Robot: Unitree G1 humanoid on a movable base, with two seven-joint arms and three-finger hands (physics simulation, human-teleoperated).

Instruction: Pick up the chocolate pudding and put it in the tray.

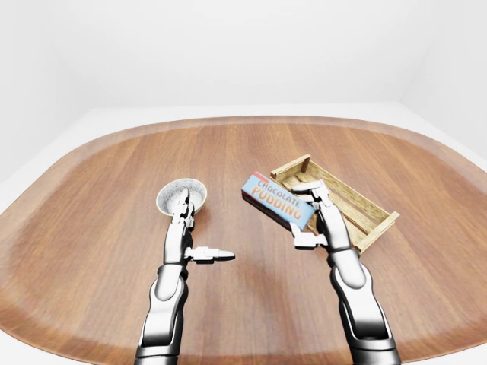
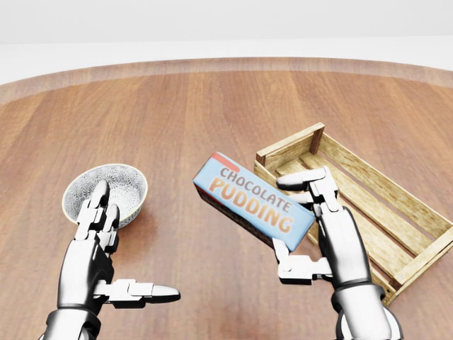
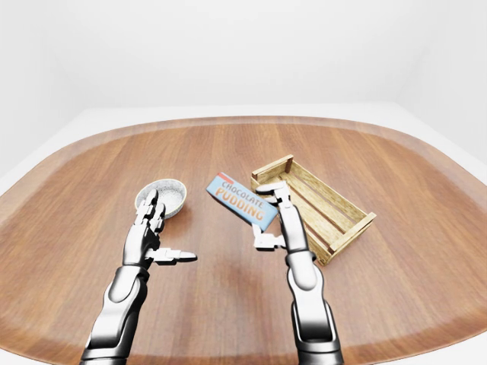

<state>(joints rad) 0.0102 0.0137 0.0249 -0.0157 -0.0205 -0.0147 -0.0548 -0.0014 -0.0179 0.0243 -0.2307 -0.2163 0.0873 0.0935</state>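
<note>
The chocolate pudding (image 2: 251, 202) is a blue box with orange lettering, tilted and held above the table just left of the wooden tray (image 2: 417, 212). My right hand (image 2: 283, 219) is shut on the box's right end, with fingers (image 2: 311, 180) over its top edge and the thumb under it. The slatted tray lies at the right with nothing in it, its near-left corner behind the box. My left hand (image 2: 134, 241) is open and empty at the lower left, thumb pointing right.
A small patterned bowl (image 2: 117, 185) sits on the table just above my left hand's fingertips. The brown wooden table (image 2: 177, 113) has a rounded rim and spreads across all views. White walls stand beyond it.
</note>
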